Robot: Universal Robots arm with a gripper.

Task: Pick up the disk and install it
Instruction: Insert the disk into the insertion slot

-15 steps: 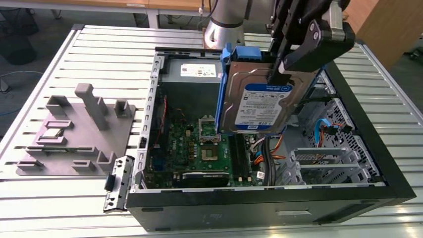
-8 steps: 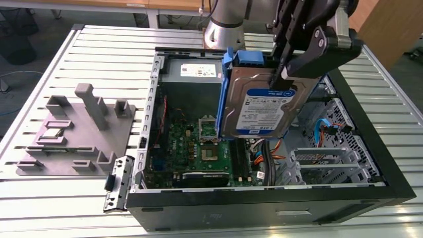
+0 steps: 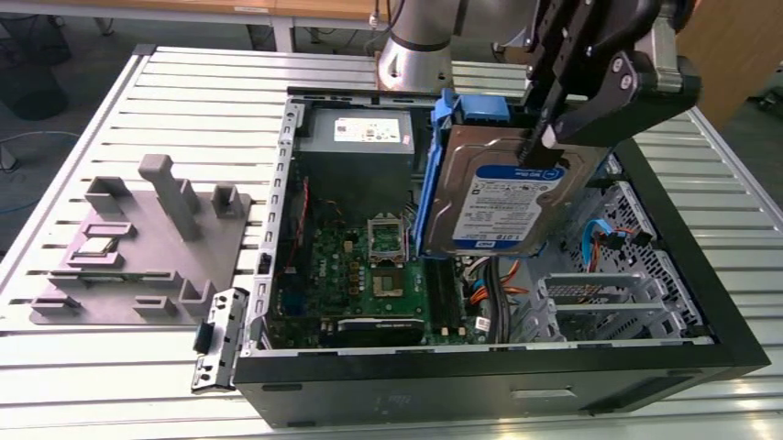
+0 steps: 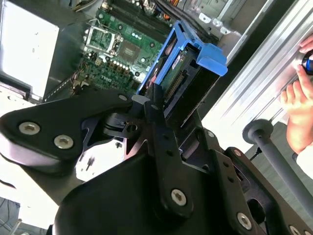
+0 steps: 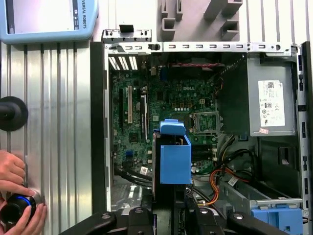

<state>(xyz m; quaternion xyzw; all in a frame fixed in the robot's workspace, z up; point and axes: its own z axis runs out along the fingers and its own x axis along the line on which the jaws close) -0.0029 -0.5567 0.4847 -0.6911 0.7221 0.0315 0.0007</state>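
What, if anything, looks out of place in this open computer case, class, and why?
The disk is not installed: it hangs on edge above the motherboard, gripped at its top edge by the end effector. Nothing looks spilled or damaged.

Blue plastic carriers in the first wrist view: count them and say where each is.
2. One frames the disk, held upright by the pincer over the motherboard; the other carrier sits in a corner of the case, near the power supply. Others may be hidden.
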